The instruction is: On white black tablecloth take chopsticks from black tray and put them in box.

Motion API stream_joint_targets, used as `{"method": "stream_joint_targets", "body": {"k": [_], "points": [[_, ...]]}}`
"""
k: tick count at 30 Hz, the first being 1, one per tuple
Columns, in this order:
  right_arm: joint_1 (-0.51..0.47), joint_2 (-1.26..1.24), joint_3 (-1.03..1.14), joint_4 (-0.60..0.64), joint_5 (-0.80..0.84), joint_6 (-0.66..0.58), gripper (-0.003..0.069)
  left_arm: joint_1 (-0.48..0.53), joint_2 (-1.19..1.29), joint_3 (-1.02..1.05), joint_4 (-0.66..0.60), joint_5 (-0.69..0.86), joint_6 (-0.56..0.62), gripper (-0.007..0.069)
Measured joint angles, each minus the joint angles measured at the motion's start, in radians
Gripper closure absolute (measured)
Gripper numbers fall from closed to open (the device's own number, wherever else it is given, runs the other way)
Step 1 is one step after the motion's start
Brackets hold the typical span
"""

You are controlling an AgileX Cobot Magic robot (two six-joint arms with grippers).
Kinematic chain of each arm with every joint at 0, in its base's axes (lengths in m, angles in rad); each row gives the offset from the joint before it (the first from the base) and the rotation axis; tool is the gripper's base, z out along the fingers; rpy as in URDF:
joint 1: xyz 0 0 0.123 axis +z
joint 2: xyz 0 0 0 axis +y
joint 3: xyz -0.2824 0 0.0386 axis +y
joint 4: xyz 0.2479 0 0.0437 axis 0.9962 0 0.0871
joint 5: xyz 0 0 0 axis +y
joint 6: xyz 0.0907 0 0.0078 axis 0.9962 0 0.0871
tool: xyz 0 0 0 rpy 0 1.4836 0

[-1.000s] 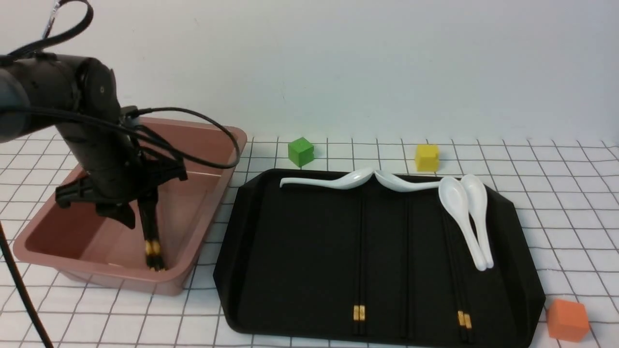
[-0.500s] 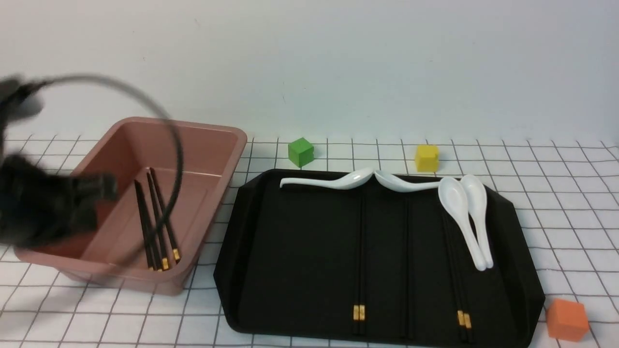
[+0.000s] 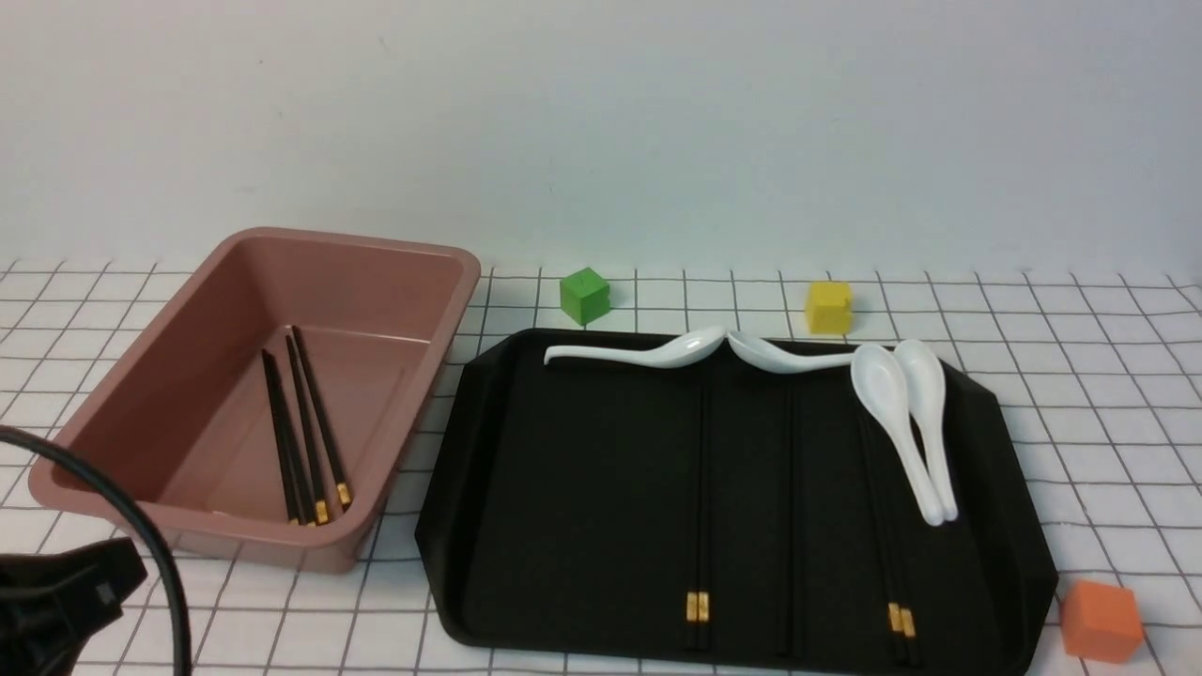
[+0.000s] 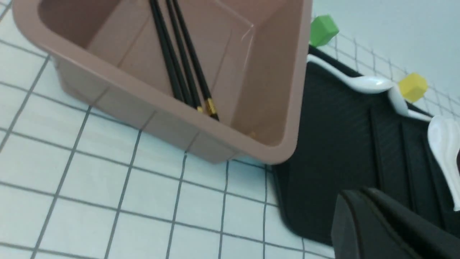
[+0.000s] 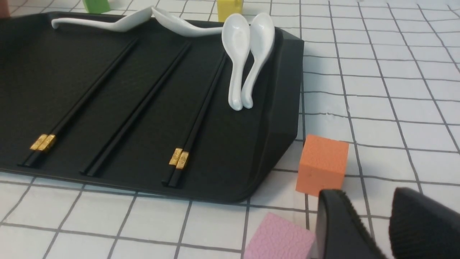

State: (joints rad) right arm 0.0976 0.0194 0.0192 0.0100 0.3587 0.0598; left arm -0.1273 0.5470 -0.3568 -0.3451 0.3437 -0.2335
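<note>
At the near left corner of the desk your left gripper [image 4: 363, 216] shows only as a dark shape, so you cannot tell whether its jaws are apart or together; a black cable [image 3: 141, 535] loops over it. At the near right your right gripper [image 5: 375, 201] stands with jaws apart and nothing between them, over the tablecloth [image 3: 1108, 422]. Just ahead of it are a pink cube [image 5: 280, 237] and an orange cube [image 3: 1101, 620], the orange one just beside the near right corner of the black tray [image 3: 582, 488].

On the tray you have three pairs of chopsticks [image 3: 697, 507] lying side by side, running from its near rim toward its far rim, thick ends nearest you.

Toward the left edge, just beside the tray, sits the box [image 3: 357, 246]. Several chopsticks [image 3: 300, 432] lie inside it, gold bands at its near wall.

Four white spoons [image 3: 901, 422] rest at the tray's far side, two along the rim, two paired at the right.

Beyond the tray, toward the far edge, stand a green cube [image 3: 584, 295] and a yellow cube [image 3: 829, 306].
</note>
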Motion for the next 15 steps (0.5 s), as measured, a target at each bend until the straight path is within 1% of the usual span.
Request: {"method": "stream_joint_targets", "body": {"k": [10, 12, 15], "points": [[0.0, 0.0, 0.0, 0.0, 0.0, 0.0, 0.0419, 0.0, -0.042, 0.001, 0.0, 0.003, 0.0, 0.0637], [0.0, 0.0, 0.0, 0.0, 0.0, 0.0, 0.0419, 0.0, -0.088, 0.001, 0.005, 0.007, 0.0, 0.0637], [0.0, 0.0, 0.0, 0.0, 0.0, 0.0, 0.0419, 0.0, -0.203, 0.023, 0.047, -0.01, 0.0, 0.0637]]}}
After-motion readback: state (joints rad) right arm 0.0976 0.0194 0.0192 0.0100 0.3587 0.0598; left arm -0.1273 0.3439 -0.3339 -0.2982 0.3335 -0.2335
